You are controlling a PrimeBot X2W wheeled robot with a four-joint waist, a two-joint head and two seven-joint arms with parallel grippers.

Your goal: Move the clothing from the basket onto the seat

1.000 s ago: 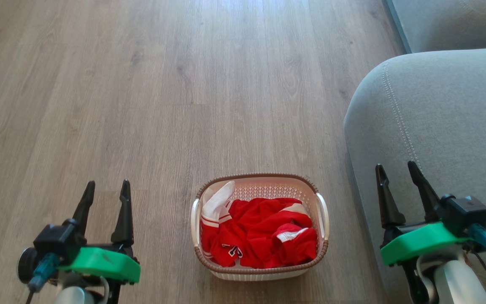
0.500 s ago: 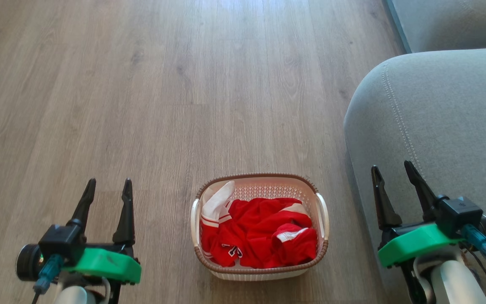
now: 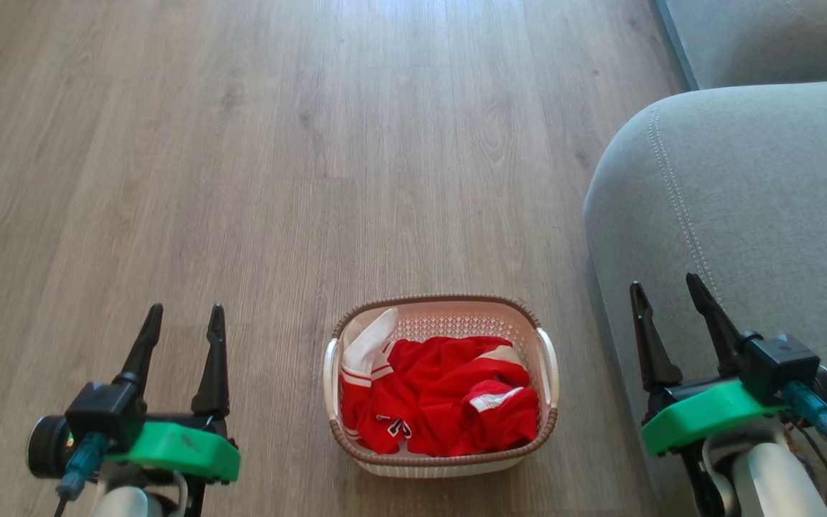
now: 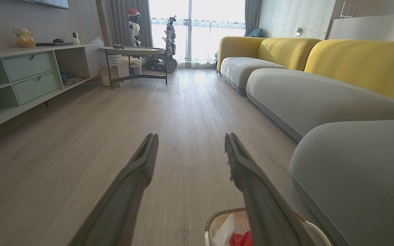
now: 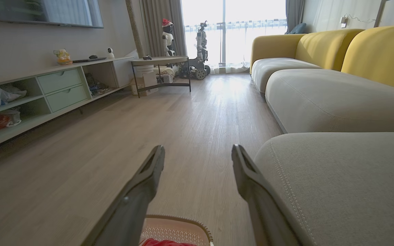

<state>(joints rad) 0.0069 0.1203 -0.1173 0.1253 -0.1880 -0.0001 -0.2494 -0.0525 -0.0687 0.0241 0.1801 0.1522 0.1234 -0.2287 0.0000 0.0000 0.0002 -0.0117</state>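
Since a second ago our left gripper (image 3: pixel 186 309) and our right gripper (image 3: pixel 663 281) have hardly moved, while the basket (image 3: pixel 442 297) has not stirred. From the head, both pairs of fingers stand spread and hold nothing, flanking the basket on the wooden floor (image 3: pixel 313 143), with the red clothing (image 3: pixel 442 388) heaped inside and the grey seat (image 3: pixel 744 215) just beside it on our right. Along the left wrist, the splayed fingers aim out over the floor, the basket rim low to their right. Along the right wrist, the rim lies beneath the fingers and the seat is close at right. We judge the reach should tip downward, pinch deep into the thickest red fold clear of the perforated wall, then lift straight up before swinging to the seat
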